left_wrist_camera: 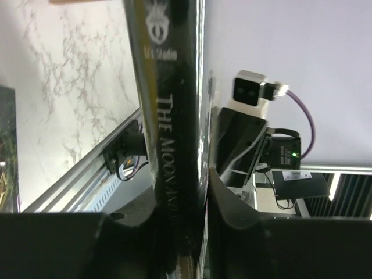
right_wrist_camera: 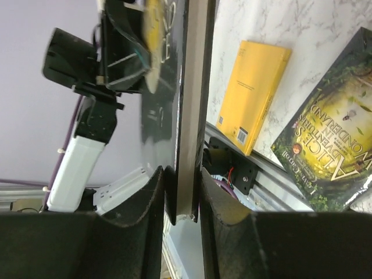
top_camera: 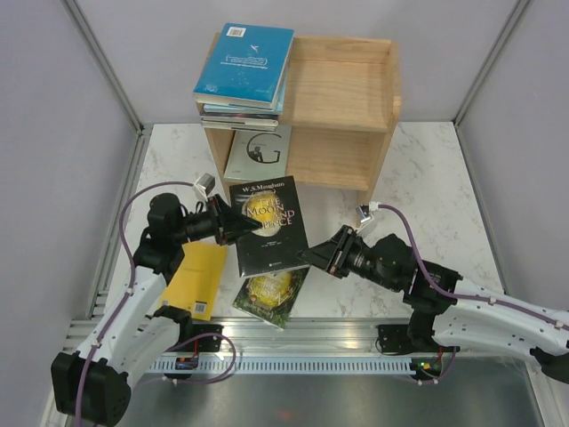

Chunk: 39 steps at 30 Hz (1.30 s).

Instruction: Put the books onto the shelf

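A black book with a gold title (top_camera: 271,222) is held above the table between both arms. My left gripper (top_camera: 244,224) is shut on its left edge; the spine (left_wrist_camera: 174,116) runs up between the fingers (left_wrist_camera: 232,197). My right gripper (top_camera: 313,256) is shut on the lower right edge, with the page block (right_wrist_camera: 195,87) clamped between its fingers (right_wrist_camera: 154,192). A yellow book (top_camera: 197,280) and a green illustrated book (top_camera: 271,298) lie flat on the table below. The wooden shelf (top_camera: 342,116) stands behind, with a stack topped by a teal book (top_camera: 244,64) on its upper left and a pale book (top_camera: 258,151) in the lower tier.
The marble tabletop (top_camera: 427,196) is walled by grey panels on both sides. An aluminium rail (top_camera: 311,334) runs along the near edge by the arm bases. The right half of the shelf's top tier (top_camera: 347,84) holds nothing.
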Tool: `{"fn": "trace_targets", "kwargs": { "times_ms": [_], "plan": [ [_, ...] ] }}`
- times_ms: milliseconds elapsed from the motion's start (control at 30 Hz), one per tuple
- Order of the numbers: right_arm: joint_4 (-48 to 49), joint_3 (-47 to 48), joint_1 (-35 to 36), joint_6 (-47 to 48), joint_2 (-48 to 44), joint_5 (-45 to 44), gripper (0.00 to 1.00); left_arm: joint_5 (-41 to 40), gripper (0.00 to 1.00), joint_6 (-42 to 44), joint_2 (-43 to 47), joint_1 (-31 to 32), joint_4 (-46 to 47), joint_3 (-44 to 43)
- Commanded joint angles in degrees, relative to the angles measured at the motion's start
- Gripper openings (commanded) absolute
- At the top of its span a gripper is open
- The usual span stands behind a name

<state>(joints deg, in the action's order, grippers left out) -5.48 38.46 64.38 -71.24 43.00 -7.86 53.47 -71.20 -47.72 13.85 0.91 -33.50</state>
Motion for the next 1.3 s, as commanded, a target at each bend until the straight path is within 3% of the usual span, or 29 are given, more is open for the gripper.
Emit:
{"fn": "trace_targets", "kwargs": {
  "times_ms": [0, 100, 133, 200, 300, 333, 400, 500, 567, 700, 833, 933, 1067, 1100, 1133, 1167, 1200, 1267],
  "plan": [
    [14.3, 2.3, 0.1, -0.6, 1.6, 2.5, 0.00, 2.1, 0.23, 3.4, -0.3, 0.9, 1.5, -2.4],
    [15.0, 2.8, 0.1, -0.1, 3.7, 2.2, 0.00, 3.0, 0.13, 1.9, -0.3, 0.8, 4.5, -2.6],
    [15.3, 3.1, 0.1, -0.2, 4.5, 2.1, 0.00, 3.4, 0.05, 1.6, -0.2, 0.9, 5.1, -2.5],
    [15.6, 3.6, 0.0, -0.2, 5.2, 2.6, 0.00, 3.6, 0.02, 1.4, 0.1, 0.8, 5.8, -2.4],
    [17.3, 3.5, 0.2, 0.0, 5.9, 3.2, 0.25, 3.7, 0.02, 0.9, 0.9, 0.8, 6.2, -1.6],
    [19.3, 2.8, 0.1, -0.1, 5.7, 3.1, 0.41, 3.7, 0.02, 0.8, 1.0, 0.9, 6.2, -1.4],
    [22.0, 1.7, 0.0, -1.0, 5.5, 3.0, 0.53, 3.6, 0.02, 0.3, 1.3, 0.9, 6.7, -0.7],
    [25.2, 0.1, 0.0, -2.2, 5.7, 2.7, 0.65, 3.7, 0.02, 0.2, 1.3, 0.9, 7.1, -0.4],
    [26.5, -0.6, 0.0, -2.8, 6.6, 3.2, 0.66, 3.8, 0.02, 0.0, 1.2, 0.9, 7.2, -0.4],
    [28.2, -0.2, 0.0, -3.1, 8.1, 4.3, 0.45, 3.8, 0.02, 0.0, 1.1, 0.9, 7.2, -0.7],
    [30.0, -0.2, 0.0, -3.5, 9.2, 4.8, 0.43, 3.9, 0.02, -0.3, 1.0, 0.8, 7.6, -0.5],
    [31.7, -0.6, -0.1, -3.9, 10.0, 5.0, 0.35, 3.9, 0.02, -0.8, 0.8, 0.8, 8.2, -0.4],
    [33.3, -0.2, -0.1, -3.9, 10.7, 5.4, 0.09, 4.9, 0.02, -0.5, 0.4, 0.8, 8.4, -1.0],
    [32.5, 0.1, -0.2, -3.6, 10.7, 5.3, 0.00, 5.4, 0.06, 0.4, 0.0, 0.8, 7.8, -1.5],
    [31.5, 1.1, -0.2, -3.3, 10.4, 4.8, 0.00, 6.3, 0.13, 1.3, -0.3, 0.8, 6.5, -2.3],
    [30.2, 1.7, -0.3, -2.7, 10.3, 4.3, 0.00, 6.4, 0.23, 3.2, -1.1, 0.7, 3.3, -5.1],
    [27.0, 2.4, -0.5, -1.6, 10.0, 3.8, 0.00, 6.2, 0.48, 9.4, -1.5, 0.6, -6.3, -7.2],
    [24.4, 4.2, -1.1, -0.9, 9.2, 3.3, 0.00, 3.7, 0.61, 16.5, -2.6, 0.3, -16.2, -14.0]
  ]
}}
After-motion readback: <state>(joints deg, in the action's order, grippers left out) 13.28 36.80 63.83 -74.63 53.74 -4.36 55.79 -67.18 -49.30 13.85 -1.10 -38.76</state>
